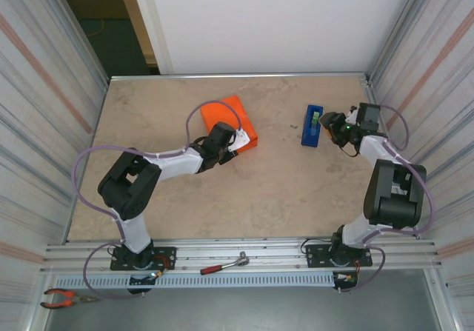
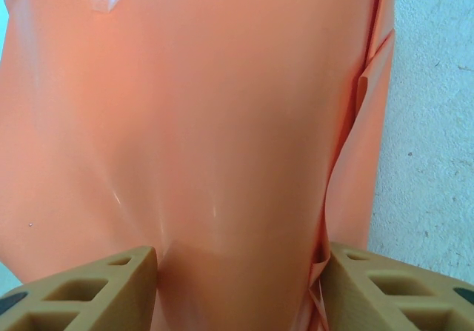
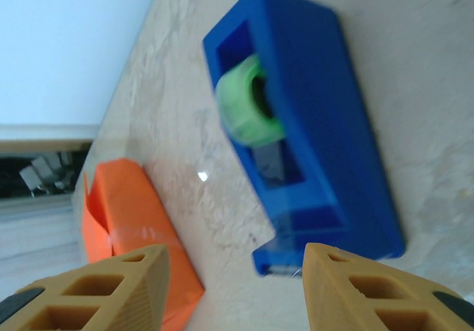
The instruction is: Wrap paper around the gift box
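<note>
On the table (image 1: 259, 198) — one bundle of orange paper (image 1: 231, 113), one blue tape dispenser (image 1: 312, 126).

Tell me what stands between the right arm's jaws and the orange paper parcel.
The blue tape dispenser stands in the way. It sits on the table directly in front of the open right jaws, on the straight line toward the paper. Past the dispenser, only bare tabletop shows up to the parcel.

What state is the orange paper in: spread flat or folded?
Folded into a compact parcel: the paper shows creased overlapping flaps at its edge.
</note>
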You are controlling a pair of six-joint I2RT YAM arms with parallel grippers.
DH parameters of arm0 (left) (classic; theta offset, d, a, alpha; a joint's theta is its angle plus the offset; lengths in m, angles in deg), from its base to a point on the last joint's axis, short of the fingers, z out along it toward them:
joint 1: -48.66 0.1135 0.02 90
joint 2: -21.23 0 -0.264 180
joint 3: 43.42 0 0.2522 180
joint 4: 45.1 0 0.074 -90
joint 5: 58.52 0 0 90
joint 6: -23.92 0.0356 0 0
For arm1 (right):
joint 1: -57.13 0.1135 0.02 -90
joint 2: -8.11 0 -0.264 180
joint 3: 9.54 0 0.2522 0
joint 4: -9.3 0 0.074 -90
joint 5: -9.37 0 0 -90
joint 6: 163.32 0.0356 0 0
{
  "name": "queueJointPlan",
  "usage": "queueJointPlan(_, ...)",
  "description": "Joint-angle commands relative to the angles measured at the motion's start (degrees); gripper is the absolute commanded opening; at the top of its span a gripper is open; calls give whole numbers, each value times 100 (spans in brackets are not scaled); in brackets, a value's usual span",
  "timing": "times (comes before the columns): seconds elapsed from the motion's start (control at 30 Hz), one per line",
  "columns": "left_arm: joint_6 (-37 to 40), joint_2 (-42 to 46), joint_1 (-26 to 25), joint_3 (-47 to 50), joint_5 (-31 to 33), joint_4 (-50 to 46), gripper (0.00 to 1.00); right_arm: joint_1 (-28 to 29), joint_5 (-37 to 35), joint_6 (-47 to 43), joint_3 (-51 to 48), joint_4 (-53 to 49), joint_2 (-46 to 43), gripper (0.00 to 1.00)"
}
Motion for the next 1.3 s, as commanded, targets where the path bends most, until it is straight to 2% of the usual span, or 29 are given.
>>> queueJointPlan(0.0, -135, -40, 74, -35, -65, -485, 58, -194, 610, -136, 173, 106, 436, 49)
queueJointPlan(0.17, -130, -46, 79, -48, -65, -503, 58, -244, 934, -84, 308, 413, 896, 44)
queueJointPlan(0.47, -116, -67, 79, -54, -70, -527, 58, -74, 1022, -163, 529, 422, 1253, 33)
queueJointPlan(0.83, -113, -62, 79, -54, -58, -529, 58, 43, 970, -208, 556, 378, 1450, 32)
queueJointPlan(0.97, -107, -74, 79, -57, -57, -529, 58, 76, 1013, -224, 602, 358, 1511, 22)
queueJointPlan(1.17, -118, -82, 74, -68, -59, -543, 58, 88, 1040, -234, 623, 352, 1561, 13)
queueJointPlan(1.27, -115, -78, 81, -65, -63, -550, 58, 87, 1062, -219, 606, 353, 1549, 4)
